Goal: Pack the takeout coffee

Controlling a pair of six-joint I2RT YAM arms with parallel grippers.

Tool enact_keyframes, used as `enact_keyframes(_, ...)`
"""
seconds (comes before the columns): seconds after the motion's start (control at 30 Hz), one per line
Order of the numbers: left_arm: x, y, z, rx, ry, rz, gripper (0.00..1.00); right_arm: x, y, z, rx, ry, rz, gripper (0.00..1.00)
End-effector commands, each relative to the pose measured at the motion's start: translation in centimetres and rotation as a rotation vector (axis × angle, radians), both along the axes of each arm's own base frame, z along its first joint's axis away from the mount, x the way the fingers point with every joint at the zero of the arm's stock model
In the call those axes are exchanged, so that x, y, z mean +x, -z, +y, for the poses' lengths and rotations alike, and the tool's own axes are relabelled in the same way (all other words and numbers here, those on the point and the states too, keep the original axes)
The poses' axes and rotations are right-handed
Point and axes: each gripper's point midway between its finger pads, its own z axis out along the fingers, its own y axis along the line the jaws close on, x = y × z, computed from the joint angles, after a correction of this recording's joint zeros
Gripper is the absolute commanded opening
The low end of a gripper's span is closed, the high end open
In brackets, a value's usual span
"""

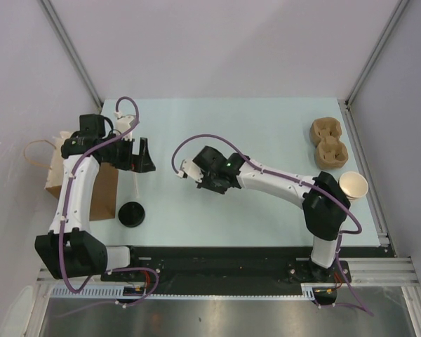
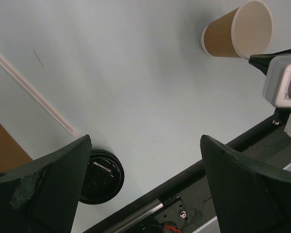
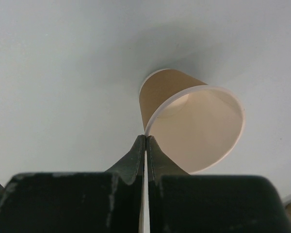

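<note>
The takeout coffee cup (image 3: 184,111) is a kraft-brown paper cup with no lid on it, and it hangs tilted. My right gripper (image 3: 146,137) is shut on the cup's rim. In the left wrist view the same cup (image 2: 223,36) shows at the upper right. From above, the right gripper (image 1: 212,181) hides it. The round black lid (image 1: 132,213) lies flat on the table near the front edge, and it also shows beside a finger (image 2: 104,174) of my left gripper. That left gripper (image 1: 137,163) hovers above the table with its jaws wide open (image 2: 145,141) and nothing between them.
A brown paper bag (image 1: 102,193) lies at the left under the left arm. A thin white strip (image 1: 136,186) lies behind the lid, to the right of the bag. A pulp cup carrier (image 1: 328,142) sits at the back right. An open paper cup (image 1: 353,186) stands by the right edge.
</note>
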Motion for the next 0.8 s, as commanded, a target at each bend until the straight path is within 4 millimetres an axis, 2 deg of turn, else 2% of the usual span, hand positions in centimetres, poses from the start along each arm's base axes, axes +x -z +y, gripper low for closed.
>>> enact_keyframes(0.0, 0.5, -0.6, -0.2, -0.020, 0.004, -0.016, 0.99, -0.3, 0.4, 1.1, 0.006, 0.016, -0.017, 0.00)
enact_keyframes(0.07, 0.6, -0.6, -0.1, -0.013, 0.001, -0.019, 0.99, -0.7, 0.7, 1.1, -0.001, 0.011, -0.006, 0.02)
enact_keyframes(0.13, 0.6, -0.7, 0.1, -0.003, -0.001, -0.019, 1.00, -0.7, 0.8, 1.0, -0.001, 0.013, -0.003, 0.09)
enact_keyframes(0.17, 0.7, -0.6, 0.2, 0.001, -0.002, -0.019, 1.00, -0.7, 0.6, 1.1, 0.005, 0.012, -0.002, 0.22)
enact_keyframes(0.3, 0.3, -0.5, 0.2, 0.009, 0.010, -0.008, 1.00, -0.9, -0.9, 1.8, 0.058, 0.007, -0.001, 0.42)
enact_keyframes(0.47, -0.2, -0.3, 0.5, 0.040, 0.031, 0.004, 1.00, -0.2, -4.9, 2.3, 0.155, 0.005, -0.024, 0.64)
enact_keyframes(0.6, -2.7, 0.8, 0.8, 0.090, 0.129, 0.053, 0.99, 1.0, -8.9, 2.1, 0.267, 0.032, -0.009, 0.73)
enact_keyframes(0.63, -3.3, 1.1, 1.0, 0.109, 0.147, 0.060, 0.99, 2.0, -9.4, 1.3, 0.290, 0.072, 0.002, 0.75)
enact_keyframes(0.67, -4.1, 1.7, 1.2, 0.130, 0.163, 0.073, 0.98, 1.9, -10.1, 1.2, 0.318, 0.073, 0.029, 0.82)
enact_keyframes(0.73, -5.3, 2.8, 2.4, 0.211, 0.201, 0.083, 0.97, 3.1, -11.6, 0.2, 0.371, 0.127, 0.051, 0.86)
enact_keyframes(0.77, -6.2, 3.6, 2.7, 0.233, 0.214, 0.098, 0.94, 3.2, -12.1, -0.2, 0.394, 0.134, 0.072, 0.88)
